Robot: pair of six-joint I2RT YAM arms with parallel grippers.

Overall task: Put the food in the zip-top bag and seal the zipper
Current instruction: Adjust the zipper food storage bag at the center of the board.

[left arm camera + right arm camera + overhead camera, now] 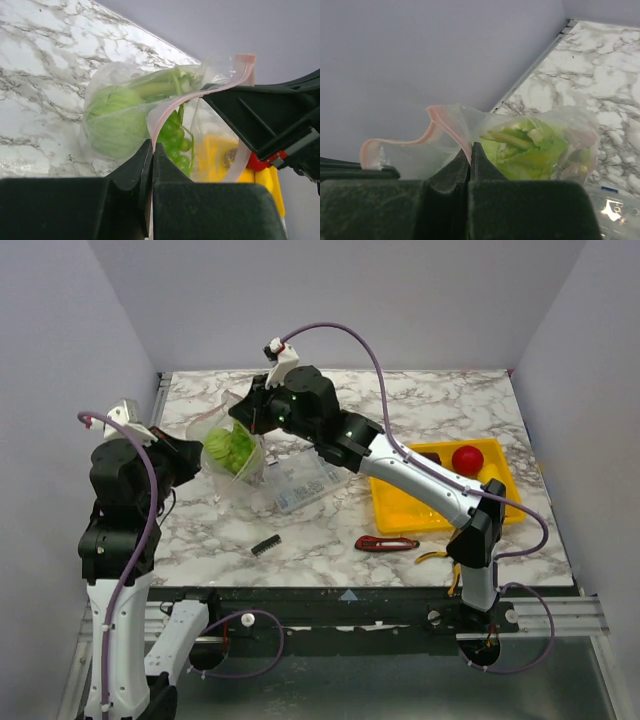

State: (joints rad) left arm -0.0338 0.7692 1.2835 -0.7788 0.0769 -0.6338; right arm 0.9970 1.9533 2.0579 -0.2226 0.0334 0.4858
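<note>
Two arms reach inward over the marble-patterned worktop point(420, 405), the left hand point(151, 150) and the right hand point(470, 150) each pinched tight on the thin pinkish-red zipper strip point(175, 102) of one clear, floppy plastic bag point(235, 465), held between them at the rear left with its mouth partly open. Three green toys sit inside: a round cabbage point(112, 120), pale celery stalks point(160, 85) and a bunch of grapes point(175, 140). Just beside the bag lies a clear rigid compartment box point(305, 480). Further right, a yellow tray point(400, 505) holds one red tomato point(467, 459). One red-handled knife point(385, 543), yellow-handled pliers point(435, 556) and a small black part point(265, 545) lie nearer the front edge.
</note>
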